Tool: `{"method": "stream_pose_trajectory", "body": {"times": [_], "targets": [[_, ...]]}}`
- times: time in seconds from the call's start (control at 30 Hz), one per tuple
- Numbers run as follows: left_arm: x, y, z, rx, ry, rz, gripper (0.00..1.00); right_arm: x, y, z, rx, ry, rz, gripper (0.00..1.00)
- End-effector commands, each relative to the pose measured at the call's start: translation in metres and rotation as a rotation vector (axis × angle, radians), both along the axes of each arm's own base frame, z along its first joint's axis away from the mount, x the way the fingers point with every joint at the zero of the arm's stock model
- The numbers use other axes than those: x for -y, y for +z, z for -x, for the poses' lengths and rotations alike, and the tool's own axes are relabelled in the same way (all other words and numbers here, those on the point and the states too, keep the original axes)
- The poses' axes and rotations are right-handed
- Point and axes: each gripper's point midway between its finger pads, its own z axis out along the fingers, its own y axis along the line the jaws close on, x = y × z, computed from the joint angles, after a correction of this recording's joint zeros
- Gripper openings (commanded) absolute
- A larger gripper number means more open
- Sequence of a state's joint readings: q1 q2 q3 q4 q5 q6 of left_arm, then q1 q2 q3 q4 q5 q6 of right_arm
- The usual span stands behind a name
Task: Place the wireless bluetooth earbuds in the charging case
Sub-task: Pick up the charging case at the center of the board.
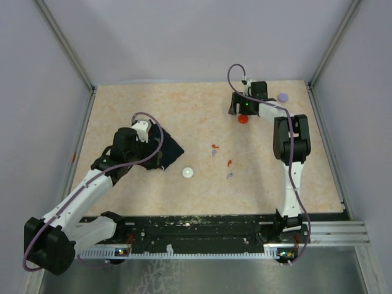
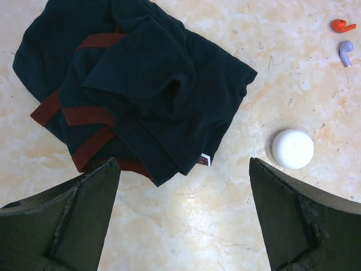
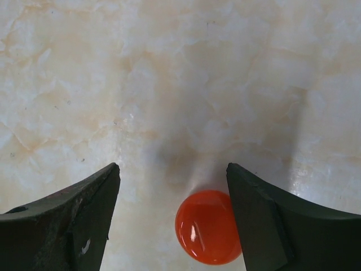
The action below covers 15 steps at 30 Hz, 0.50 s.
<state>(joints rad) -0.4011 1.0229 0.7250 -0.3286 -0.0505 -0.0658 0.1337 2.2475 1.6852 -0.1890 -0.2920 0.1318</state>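
A red round charging case lies on the table between the fingers of my right gripper. The gripper is open: its right finger is at the case's edge and a wide gap remains on the left. From above, this case sits at the far right under the right gripper. Red earbuds and lavender earbuds lie loose at mid-table. My left gripper hangs open above a dark cloth, with a red earbud and a lavender earbud far to its upper right.
A crumpled dark blue cloth with red stripes lies under the left gripper. A white round case sits right of it. A lavender round case rests near the far right corner, close to the side rail.
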Motion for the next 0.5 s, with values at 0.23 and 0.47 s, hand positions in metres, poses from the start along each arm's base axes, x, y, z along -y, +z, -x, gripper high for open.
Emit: {"method": "stream_pose_trajectory", "body": {"times": [0.23,0.47], "targets": [[0.002,0.004,-0.001,0.018,-0.015,0.019,1.00,0.002,0.017,0.033,-0.029,0.018,-0.020,0.75],[0.004,0.003,0.000,0.016,-0.035,0.019,1.00,0.012,0.016,0.057,-0.058,-0.002,0.013,0.75]]}}
